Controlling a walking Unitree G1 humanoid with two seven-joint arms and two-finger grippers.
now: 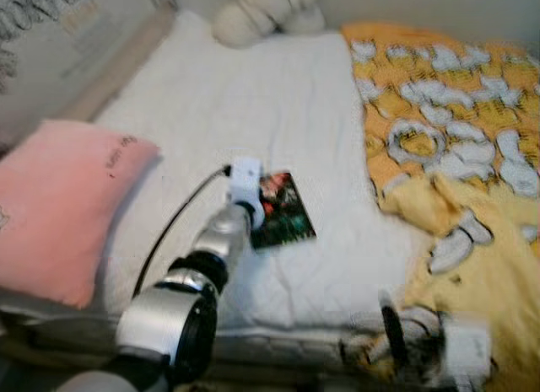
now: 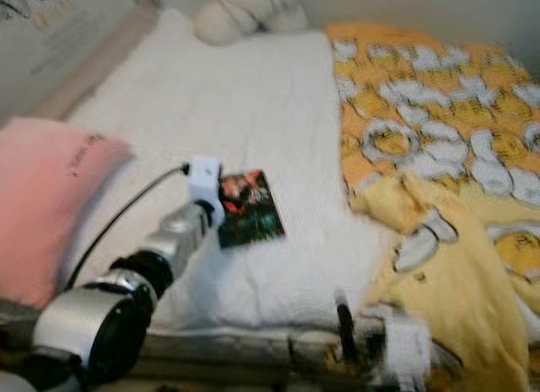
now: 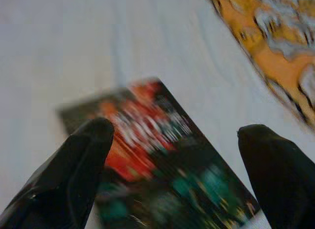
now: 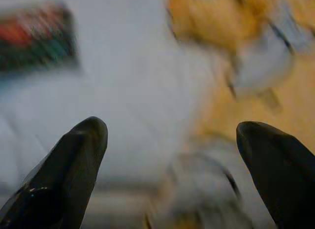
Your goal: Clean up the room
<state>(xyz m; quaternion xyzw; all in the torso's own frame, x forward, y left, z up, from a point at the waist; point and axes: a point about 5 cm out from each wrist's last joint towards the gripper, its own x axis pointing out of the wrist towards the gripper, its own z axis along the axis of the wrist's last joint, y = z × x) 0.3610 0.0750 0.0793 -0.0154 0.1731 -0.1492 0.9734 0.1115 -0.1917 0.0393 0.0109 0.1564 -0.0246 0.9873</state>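
Left gripper (image 3: 172, 145) nearest, fingers spread wide, poised over dark card (image 1: 283, 211) on white bedsheet (image 1: 253, 114); card long axis toward 11 o'clock. Right gripper (image 4: 172, 140) also wide, farther at 4 o'clock.

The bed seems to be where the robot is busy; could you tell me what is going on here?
The robot stands at the bed and reaches its left gripper over a dark, colourful booklet lying flat on the white quilt. The fingers are spread on either side of it and have not closed. The right gripper hangs open near the bed's front edge, beside the yellow patterned blanket. A pink pillow lies at the robot's left and a white plush toy at the far end.
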